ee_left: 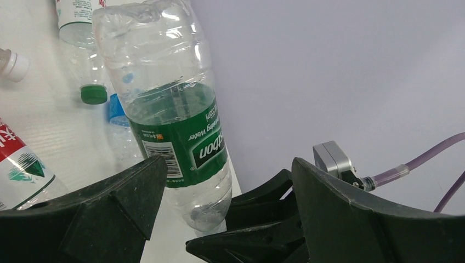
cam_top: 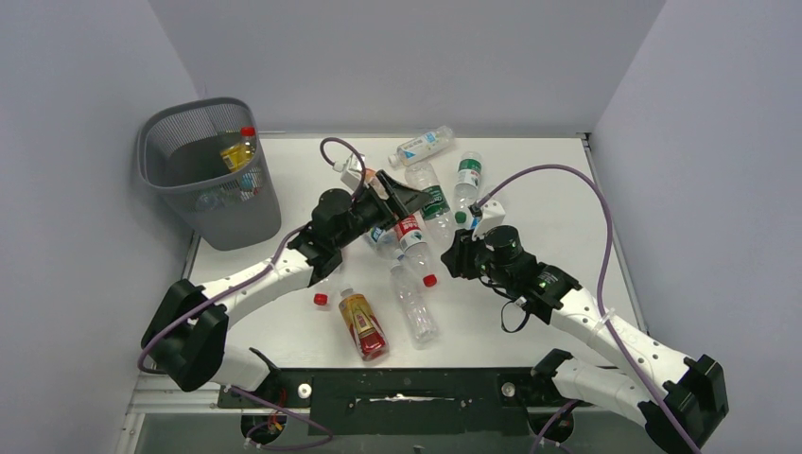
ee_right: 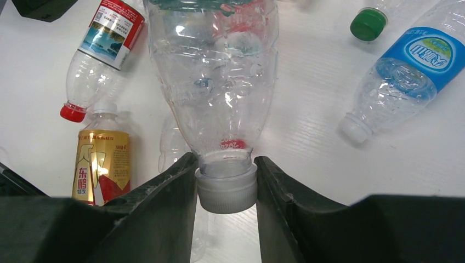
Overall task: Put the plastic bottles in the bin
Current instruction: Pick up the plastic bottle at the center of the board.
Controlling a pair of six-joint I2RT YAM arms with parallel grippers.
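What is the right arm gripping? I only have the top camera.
Observer: Right gripper: jaws shut on the white cap of a clear bottle.
Operator: Is that bottle empty?
Observer: It looks so; I see only droplets inside.
Operator: And the left arm?
Observer: Left gripper: jaws open, with a green-label bottle between them, not clamped.
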